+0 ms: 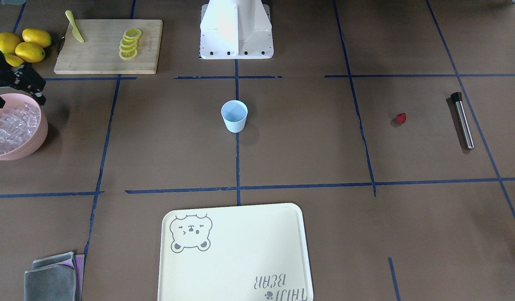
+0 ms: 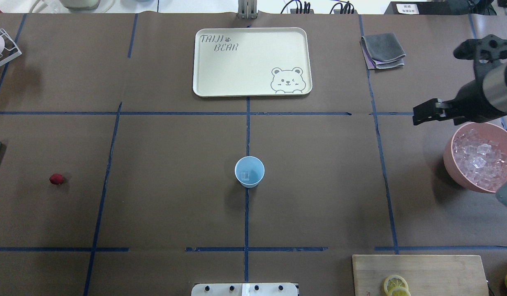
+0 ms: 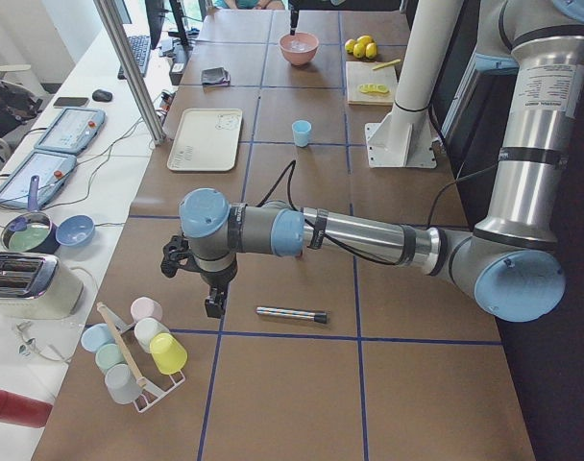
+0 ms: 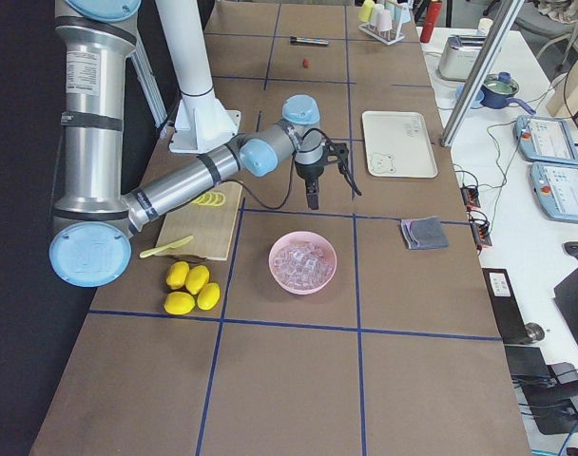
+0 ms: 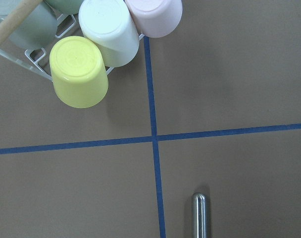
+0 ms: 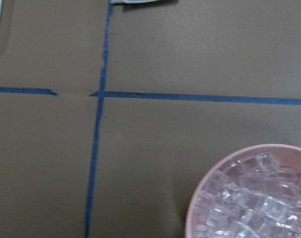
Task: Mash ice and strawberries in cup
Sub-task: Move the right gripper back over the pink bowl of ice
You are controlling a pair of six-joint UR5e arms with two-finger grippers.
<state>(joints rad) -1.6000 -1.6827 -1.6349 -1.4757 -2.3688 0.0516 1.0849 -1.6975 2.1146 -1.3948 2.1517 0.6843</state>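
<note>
The light blue cup point(image 2: 249, 172) stands upright at the table's middle, with one clear ice cube point(image 2: 245, 175) lying in it. The rest of the ice point(image 2: 481, 158) is heaped in a pink bowl point(image 2: 448, 158) at the right. My right gripper point(image 1: 18, 99) is moving fast well above the bowl's rim, open and holding nothing. The strawberry point(image 2: 56, 179) lies alone on the table far to the left. My left gripper point(image 3: 191, 288) shows only in the exterior left view, above the table near a metal muddler point(image 3: 290, 313); I cannot tell whether it is open or shut.
A cream bear tray point(image 2: 204, 88) lies beyond the cup. Folded grey cloths point(image 2: 383, 50) sit at the far right. A cutting board point(image 1: 73, 62) holds lemon slices point(image 1: 130, 44) and a yellow knife point(image 1: 74, 26), with whole lemons point(image 1: 25, 46) beside it. A rack of upturned cups point(image 5: 101, 39) stands at the far left.
</note>
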